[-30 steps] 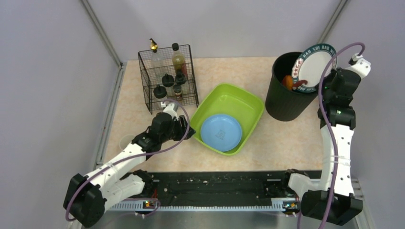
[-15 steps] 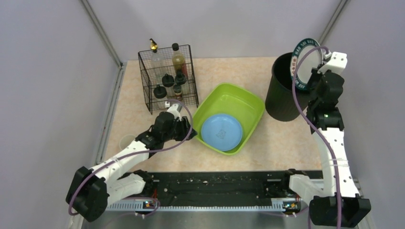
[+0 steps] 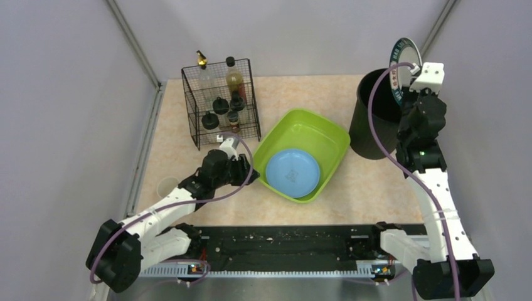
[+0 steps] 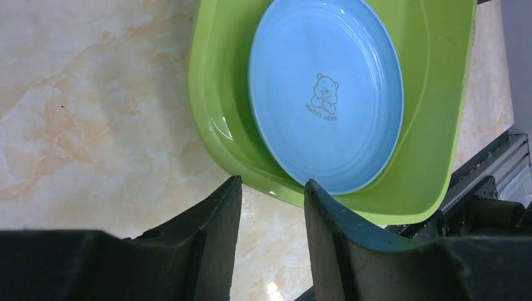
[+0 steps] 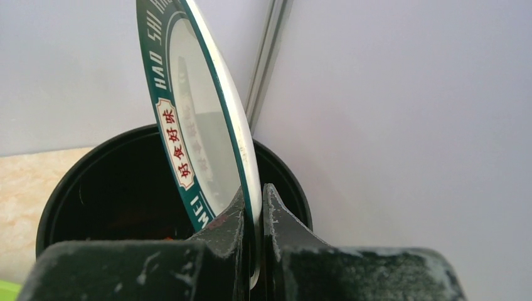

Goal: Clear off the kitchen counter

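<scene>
1. The right gripper (image 5: 254, 194) has turned the white plate with the green rim (image 5: 201, 132). A second ago the plate faced up and leaned over the black bin (image 3: 370, 125). Now it stands on its edge above the bin's mouth.
2. The right gripper is pinched tight on the plate's bottom edge.
3. The right arm has swung in closer over the bin.
4. The left gripper (image 4: 268, 188) has barely moved. Its fingers are apart, and the near rim of the green tub (image 4: 433, 94) sits just past their tips. It is not squeezing anything.
5. The blue plate (image 4: 326, 94) lies tilted inside the green tub, as before.
6. The kitchen counter (image 3: 301, 91) is a peach, stone-look top. It lies under everything, with the tub in the middle and the bin at the back right.
7. A wire basket (image 3: 221, 103) of bottles stands at the back left. A small pale cup (image 3: 167, 186) sits near the left edge.
8. Plain grey walls (image 3: 63, 94) stand around it. A black rail (image 3: 282, 248) runs along the front.
9. The green rim says "HAO SHI" in white, with red Chinese signs on a pale patch.
10. The blue plate has a little bear and the word "SWEET"; the next word is too small to be sure of.
</scene>
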Tool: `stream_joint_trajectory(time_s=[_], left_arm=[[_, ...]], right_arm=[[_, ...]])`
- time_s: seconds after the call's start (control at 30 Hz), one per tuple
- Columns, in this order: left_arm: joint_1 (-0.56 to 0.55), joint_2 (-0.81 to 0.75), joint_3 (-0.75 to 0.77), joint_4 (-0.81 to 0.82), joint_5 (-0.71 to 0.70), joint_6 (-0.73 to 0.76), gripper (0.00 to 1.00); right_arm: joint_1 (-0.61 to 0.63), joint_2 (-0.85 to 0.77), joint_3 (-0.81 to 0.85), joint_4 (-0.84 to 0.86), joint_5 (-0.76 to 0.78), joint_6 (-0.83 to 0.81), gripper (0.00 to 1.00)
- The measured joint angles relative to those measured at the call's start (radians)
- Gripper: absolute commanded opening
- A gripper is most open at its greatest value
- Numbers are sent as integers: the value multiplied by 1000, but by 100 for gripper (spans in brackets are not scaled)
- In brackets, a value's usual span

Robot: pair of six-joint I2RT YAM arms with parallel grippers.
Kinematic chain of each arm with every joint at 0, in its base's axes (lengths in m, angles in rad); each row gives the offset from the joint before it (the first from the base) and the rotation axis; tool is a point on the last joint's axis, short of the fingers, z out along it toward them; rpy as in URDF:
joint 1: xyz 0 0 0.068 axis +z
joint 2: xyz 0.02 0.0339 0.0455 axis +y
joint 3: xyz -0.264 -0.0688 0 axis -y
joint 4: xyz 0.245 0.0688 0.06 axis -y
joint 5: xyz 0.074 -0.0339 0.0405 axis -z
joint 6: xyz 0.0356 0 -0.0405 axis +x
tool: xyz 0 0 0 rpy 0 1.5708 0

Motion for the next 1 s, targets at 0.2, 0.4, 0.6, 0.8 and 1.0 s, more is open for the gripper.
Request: stream_joint_trajectory(time_s=[0.2, 0.4, 0.6, 0.8, 1.0], left_arm=[[0, -37, -37, 2, 0, 2, 46], [0, -70, -51, 3, -5, 8, 47], [0, -96, -63, 3, -22, 17, 47], [0, -130, -70, 3, -46, 23, 47], [0, -164, -72, 1, -82, 23, 47]], right_arm=[[0, -36, 3, 22, -9, 21, 0], [0, -43, 116, -56, -113, 119, 0], [5, -36, 227, -153, -272, 214, 0], [27, -12, 275, -248, -434, 324, 0], [89, 61, 289, -348, -546, 401, 0]])
